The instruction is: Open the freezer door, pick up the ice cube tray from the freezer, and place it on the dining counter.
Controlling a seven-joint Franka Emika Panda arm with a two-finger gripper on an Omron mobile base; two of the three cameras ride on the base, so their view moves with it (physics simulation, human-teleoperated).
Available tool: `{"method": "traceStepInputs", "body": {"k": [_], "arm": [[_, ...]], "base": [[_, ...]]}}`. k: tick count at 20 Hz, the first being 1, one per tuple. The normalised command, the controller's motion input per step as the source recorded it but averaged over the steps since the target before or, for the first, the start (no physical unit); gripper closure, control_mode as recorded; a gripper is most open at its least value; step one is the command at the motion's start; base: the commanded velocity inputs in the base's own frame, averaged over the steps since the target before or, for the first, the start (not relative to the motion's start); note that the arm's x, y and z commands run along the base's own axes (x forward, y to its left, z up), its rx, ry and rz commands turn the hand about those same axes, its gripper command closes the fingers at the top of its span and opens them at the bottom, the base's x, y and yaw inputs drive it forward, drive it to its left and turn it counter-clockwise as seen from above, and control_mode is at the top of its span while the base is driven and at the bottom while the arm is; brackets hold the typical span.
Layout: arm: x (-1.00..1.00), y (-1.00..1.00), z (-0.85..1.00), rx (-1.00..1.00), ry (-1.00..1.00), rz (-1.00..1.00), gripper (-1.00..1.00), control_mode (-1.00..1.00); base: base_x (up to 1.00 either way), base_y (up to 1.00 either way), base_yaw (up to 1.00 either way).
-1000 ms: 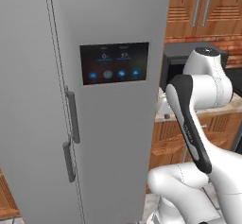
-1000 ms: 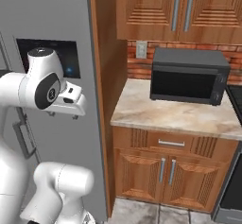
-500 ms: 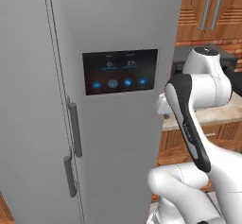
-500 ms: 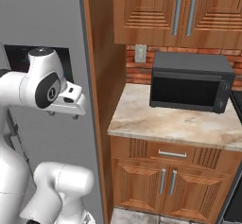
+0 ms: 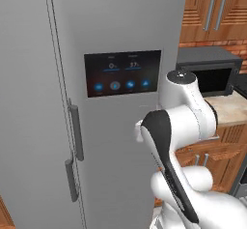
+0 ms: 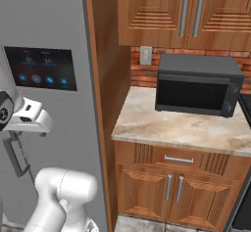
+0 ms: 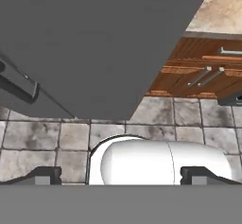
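Left base view shows the freezer door (image 5: 29, 102) shut, a tall plain grey panel to the left of the door with the black touchscreen (image 5: 123, 72). Its vertical bar handle (image 5: 71, 179) stands beside the seam between the two doors, just below the touchscreen door's own handle (image 5: 75, 132). Both run straight up and down.

In the hand view the tool (image 7: 120, 176) points down at the tiled floor (image 7: 156, 119), its two tips spread fully apart at the bottom edge with nothing between them. The grey fridge face sits ahead of and above the tool, and a dark handle (image 7: 19, 83) shows off to the tool's upper left, well apart from the tips; which of the two handles it is I cannot tell.

So the coming move turns on this: the freezer door's handle lies ahead of the tool and off to that side, not between the tips, and its long axis is vertical. The tool will likely need to lift its aim off the floor, swing toward the handle, and straddle the bar across its width. The ice cube tray and the freezer interior are hidden behind the closed door.
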Motion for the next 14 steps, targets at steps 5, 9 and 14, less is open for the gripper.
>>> {"method": "traceStepInputs", "body": {"k": [5, 9, 14], "arm": [[0.03, 1.00, -0.37, -0.04, -0.05, 0.00, -1.00, -1.00], [0.19, 1.00, -0.47, 0.00, -0.05, 0.00, -1.00, -1.00], [0.15, 1.00, -0.50, 0.00, -0.09, 0.00, -1.00, -1.00]], "base": [[0.00, 0.00, 0.00], [0.00, 0.00, 0.00], [0.00, 0.00, 0.00]]}}
